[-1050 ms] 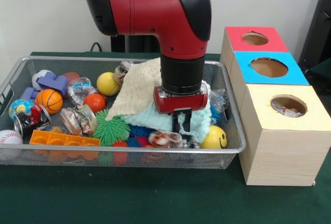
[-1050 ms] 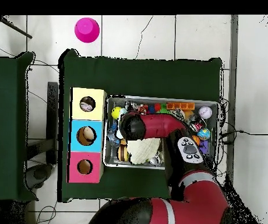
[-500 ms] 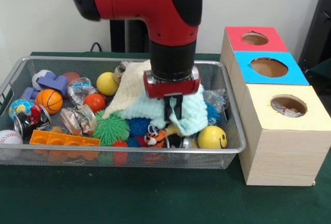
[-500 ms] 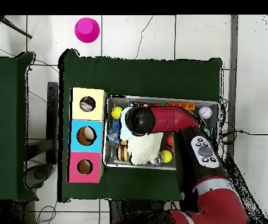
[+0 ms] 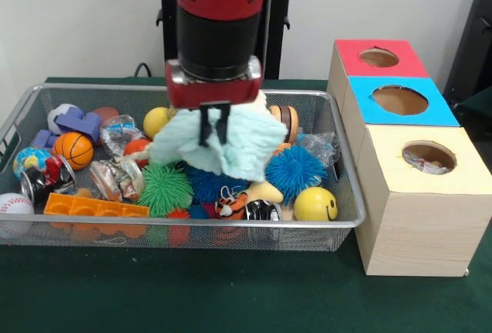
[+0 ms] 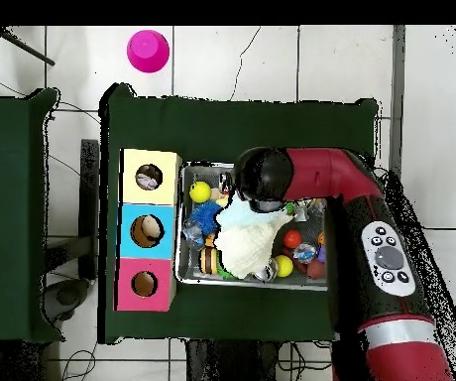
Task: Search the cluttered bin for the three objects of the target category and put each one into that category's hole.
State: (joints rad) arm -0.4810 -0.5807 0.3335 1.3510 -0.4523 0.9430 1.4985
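The mint cloth (image 5: 242, 144), pinched in the closed hand (image 5: 214, 125) at centre frame, should be lifted clear of the bin (image 5: 338, 221) before being carried

bin (image 5: 344, 218) crowded, box holes (image 5: 400, 100) unobstructed

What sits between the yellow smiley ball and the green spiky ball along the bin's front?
In the front view, between the yellow smiley ball and green spiky ball lie a dark blue spiky ball and a small orange striped toy.
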